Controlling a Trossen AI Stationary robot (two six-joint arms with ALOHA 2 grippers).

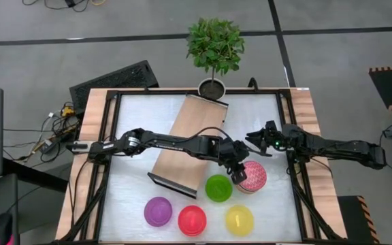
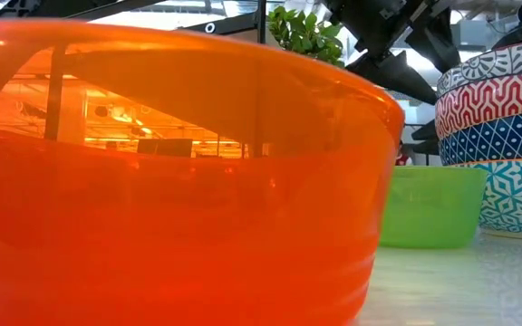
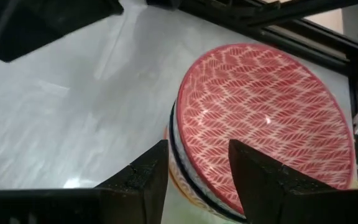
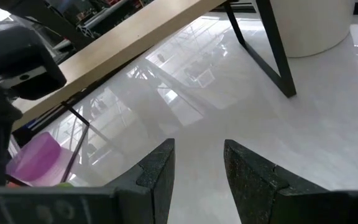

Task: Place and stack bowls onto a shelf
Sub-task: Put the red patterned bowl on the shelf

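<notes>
A stack of patterned bowls (image 1: 252, 177), a red-white one (image 3: 260, 112) on top, stands on the white tabletop right of the green bowl (image 1: 218, 188). Purple (image 1: 158, 211), red (image 1: 192, 220) and yellow (image 1: 239, 220) bowls stand in a row near the front edge. The light-wood shelf (image 1: 186, 143) stands slanted at the table's middle on its dark frame. My left gripper (image 1: 237, 171) is open at the stack's left rim, one finger over the top bowl's inside and one outside. My right gripper (image 1: 256, 141) hovers open and empty behind the stack. My left gripper (image 3: 197, 180) comes slanting down from the table's left, its fingers (image 3: 145, 180) standing on either side of the red-white bowl's rim (image 3: 180, 152). I cannot tell whether they touch it. The stack sits on the table.
A white plant pot with a green plant (image 1: 213, 85) stands at the far edge behind the shelf. A dark frame (image 1: 288, 122) borders the table. The red bowl (image 2: 170, 181) fills the low view's foreground, with the green bowl (image 2: 429, 208) and the stack (image 2: 497, 136) to its right.
</notes>
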